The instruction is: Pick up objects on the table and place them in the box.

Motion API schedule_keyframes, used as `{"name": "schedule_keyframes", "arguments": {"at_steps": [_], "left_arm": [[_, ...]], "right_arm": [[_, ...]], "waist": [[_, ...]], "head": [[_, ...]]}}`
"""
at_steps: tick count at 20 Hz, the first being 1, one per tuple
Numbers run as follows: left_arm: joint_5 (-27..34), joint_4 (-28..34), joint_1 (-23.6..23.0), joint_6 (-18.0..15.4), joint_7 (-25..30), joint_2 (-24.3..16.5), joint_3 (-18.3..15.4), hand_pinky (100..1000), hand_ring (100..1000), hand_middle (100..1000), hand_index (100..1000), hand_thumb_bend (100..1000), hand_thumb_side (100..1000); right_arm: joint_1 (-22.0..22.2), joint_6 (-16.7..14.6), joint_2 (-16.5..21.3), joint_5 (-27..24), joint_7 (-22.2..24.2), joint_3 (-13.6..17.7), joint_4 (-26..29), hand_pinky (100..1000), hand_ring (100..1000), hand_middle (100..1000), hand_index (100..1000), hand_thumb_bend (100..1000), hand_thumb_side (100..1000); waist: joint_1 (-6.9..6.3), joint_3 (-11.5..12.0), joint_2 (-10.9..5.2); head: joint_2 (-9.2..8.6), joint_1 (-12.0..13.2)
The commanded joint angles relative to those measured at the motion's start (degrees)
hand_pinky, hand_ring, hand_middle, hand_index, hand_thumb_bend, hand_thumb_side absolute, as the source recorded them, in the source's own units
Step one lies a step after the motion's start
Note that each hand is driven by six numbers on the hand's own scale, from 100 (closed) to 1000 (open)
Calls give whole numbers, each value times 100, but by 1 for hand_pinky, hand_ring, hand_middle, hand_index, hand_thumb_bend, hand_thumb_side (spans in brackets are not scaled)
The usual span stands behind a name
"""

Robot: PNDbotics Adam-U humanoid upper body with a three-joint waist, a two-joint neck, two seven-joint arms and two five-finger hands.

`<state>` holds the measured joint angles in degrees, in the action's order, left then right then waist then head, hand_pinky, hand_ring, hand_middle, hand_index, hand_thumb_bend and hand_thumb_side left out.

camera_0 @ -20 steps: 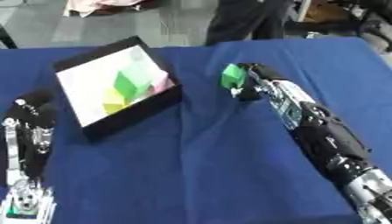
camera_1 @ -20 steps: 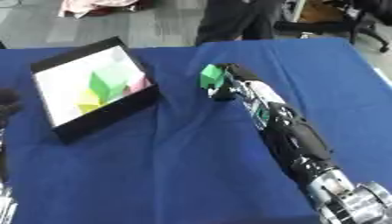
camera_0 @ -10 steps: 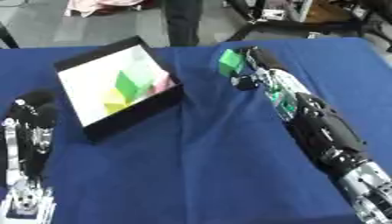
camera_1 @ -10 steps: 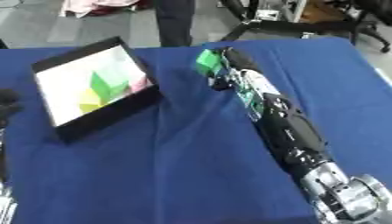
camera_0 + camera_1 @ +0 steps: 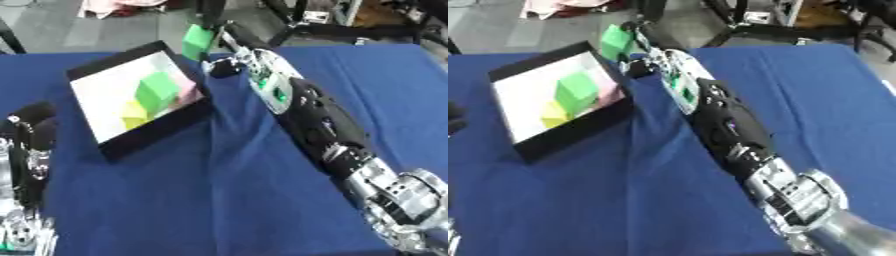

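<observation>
Arm stretched far across the table from my right side, and at its end my right hand (image 5: 229,47) has its fingers curled around a green block (image 5: 198,42); the block is held up in the air, just beyond the far right corner of the box (image 5: 153,131), near its rim but not over the white floor as far as I can judge; whether the block touches the box wall I cannot tell from either eye; the box itself is black-walled, tilted askew on the blue tablecloth (image 5: 219,200), with its open side toward me; inside it I see a green cube (image 5: 156,89) resting toward the near right part, a yellow-green piece (image 5: 135,114) just beside it on the near side, and a pale pink piece (image 5: 186,90) against the right wall, touching or nearly touching the green cube; my left hand (image 5: 33,131) shows at the left edge in the left eye view, well apart from the box, fingers pointing up and relaxed with nothing in them; the right forearm lies low above the cloth, running diagonally from the lower right corner up to the box corner
</observation>
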<state>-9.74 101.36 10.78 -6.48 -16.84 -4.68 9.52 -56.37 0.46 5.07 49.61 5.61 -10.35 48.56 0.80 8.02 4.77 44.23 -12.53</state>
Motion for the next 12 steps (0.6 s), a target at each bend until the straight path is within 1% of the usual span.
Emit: {"name": "schedule_keyframes", "arguments": {"at_steps": [1, 2, 3, 4, 5, 6, 8, 11, 12], "left_arm": [[27, 96, 100, -15, 50, 30, 39, 744, 735, 603, 693, 830, 782], [29, 98, 111, -16, 54, 39, 42, 744, 735, 603, 693, 830, 782], [31, 99, 119, -17, 55, 44, 44, 744, 735, 603, 693, 830, 782], [32, 99, 124, -17, 56, 47, 44, 744, 735, 603, 693, 830, 782], [32, 98, 127, -18, 55, 48, 45, 744, 735, 602, 693, 831, 782], [32, 97, 126, -18, 55, 47, 43, 744, 735, 602, 693, 830, 782], [32, 93, 120, -18, 50, 40, 38, 744, 735, 602, 693, 831, 782], [23, 85, 111, -13, 33, 24, 20, 743, 735, 602, 692, 831, 782], [20, 82, 104, -10, 20, 15, 8, 743, 735, 602, 692, 831, 781]], "right_arm": [[-158, -291, -276, 317, 206, -38, -183, 900, 768, 756, 957, 100, 411], [-156, -381, -339, 444, 215, -48, -218, 910, 799, 838, 980, 100, 559], [-149, -446, -382, 561, 200, -51, -242, 919, 837, 928, 1000, 100, 729], [-142, -479, -410, 663, 159, -46, -254, 921, 860, 979, 1000, 100, 794], [-135, -487, -424, 746, 83, -33, -251, 919, 871, 1000, 1000, 100, 815], [-131, -472, -422, 805, -20, -12, -235, 915, 878, 1000, 1000, 100, 838], [-121, -395, -396, 815, -276, 45, -179, 907, 876, 1000, 1000, 100, 830], [-106, -317, -268, 567, -592, 73, 33, 897, 866, 1000, 1000, 100, 757], [-94, -311, -193, 426, -684, 70, 167, 886, 845, 1000, 997, 100, 658]], "waist": [[-75, 43, -81], [-76, 63, -71], [-77, 76, -64], [-75, 83, -59], [-73, 86, -56], [-69, 83, -55], [-61, 66, -56], [-50, 17, -59], [-44, -13, -63]], "head": [[-11, -86], [-11, -96], [-11, -102], [-11, -105], [-11, -105], [-11, -97], [-11, -77], [-11, -10], [-11, 30]]}}
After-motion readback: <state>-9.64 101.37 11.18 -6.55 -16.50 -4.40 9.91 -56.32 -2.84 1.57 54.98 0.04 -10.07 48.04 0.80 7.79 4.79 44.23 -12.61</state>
